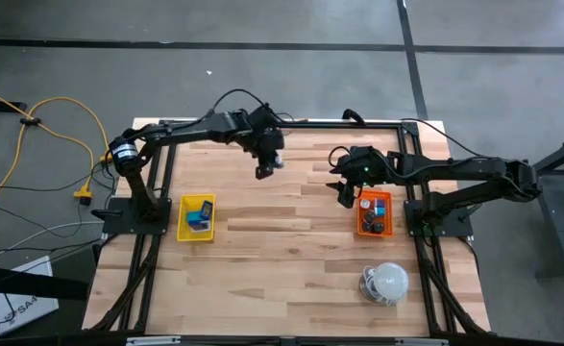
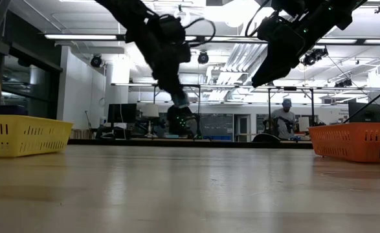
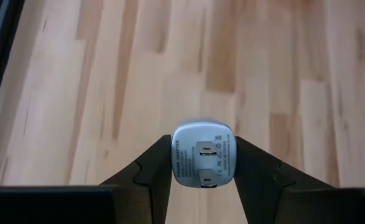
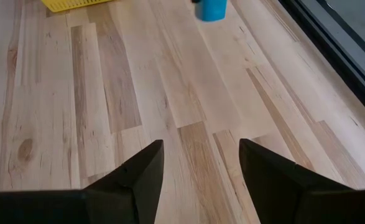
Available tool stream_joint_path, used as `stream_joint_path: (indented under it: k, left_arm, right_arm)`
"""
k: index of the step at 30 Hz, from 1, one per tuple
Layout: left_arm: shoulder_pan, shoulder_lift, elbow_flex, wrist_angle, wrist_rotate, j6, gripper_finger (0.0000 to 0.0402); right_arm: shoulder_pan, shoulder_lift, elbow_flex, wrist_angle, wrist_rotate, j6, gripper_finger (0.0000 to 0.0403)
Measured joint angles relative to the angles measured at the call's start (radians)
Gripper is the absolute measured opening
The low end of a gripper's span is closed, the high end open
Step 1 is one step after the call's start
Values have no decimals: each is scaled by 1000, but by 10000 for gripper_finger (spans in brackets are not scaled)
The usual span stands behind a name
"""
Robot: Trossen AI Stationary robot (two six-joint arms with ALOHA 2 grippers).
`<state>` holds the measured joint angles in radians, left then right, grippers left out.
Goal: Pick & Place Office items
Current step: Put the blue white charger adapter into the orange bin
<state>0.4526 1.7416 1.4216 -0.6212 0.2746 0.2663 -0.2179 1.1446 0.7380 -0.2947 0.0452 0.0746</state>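
Observation:
My left gripper (image 1: pixel 269 167) hangs over the far middle of the table, shut on a small white round-cornered plug adapter (image 3: pixel 204 155) with two metal prongs. In the low view it (image 2: pixel 178 98) is well above the tabletop. My right gripper (image 1: pixel 344 196) is open and holds nothing; it hovers just left of the orange tray (image 1: pixel 375 215), and its fingers (image 4: pixel 138 177) stand over bare wood. Several small pieces lie in the orange tray, and a few blue and dark ones lie in the yellow tray (image 1: pixel 197 218). My left gripper pinches the white adapter by its two opposite side walls (image 3: pixel 177 158), one finger (image 3: pixel 151 171) on each side, coming from above and pointing down. The pronged face (image 3: pixel 207 152) is turned toward the wrist camera. The adapter is lifted clear of the table.
A large white dome with a coiled cable (image 1: pixel 387 283) sits near the table's near right corner. The yellow tray is at the left, the orange tray at the right, with bare wood (image 1: pixel 282 240) between them. A person (image 2: pixel 284 118) is in the room behind the table.

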Motion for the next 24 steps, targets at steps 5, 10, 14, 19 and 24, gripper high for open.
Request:
stream_joint_path:
  k: [5, 10, 14, 19, 24]
  left_arm:
    - [-62, 0, -13, 107, -7, -54, 137]
    - [-105, 0, -102, 305, -2, -147, 137]
    - [-129, 0, -212, 562, 10, -224, 137]
    - [-158, 0, -317, 841, 3, -280, 137]
    - [-195, 0, -338, 890, -113, -258, 137]
  right_arm:
    - [0, 0, 0, 0, 0, 0, 195]
    - [0, 0, 0, 0, 0, 0, 195]
    - [0, 0, 0, 0, 0, 0, 195]
    - [0, 0, 0, 0, 0, 0, 195]
    - [0, 0, 0, 0, 0, 0, 195]
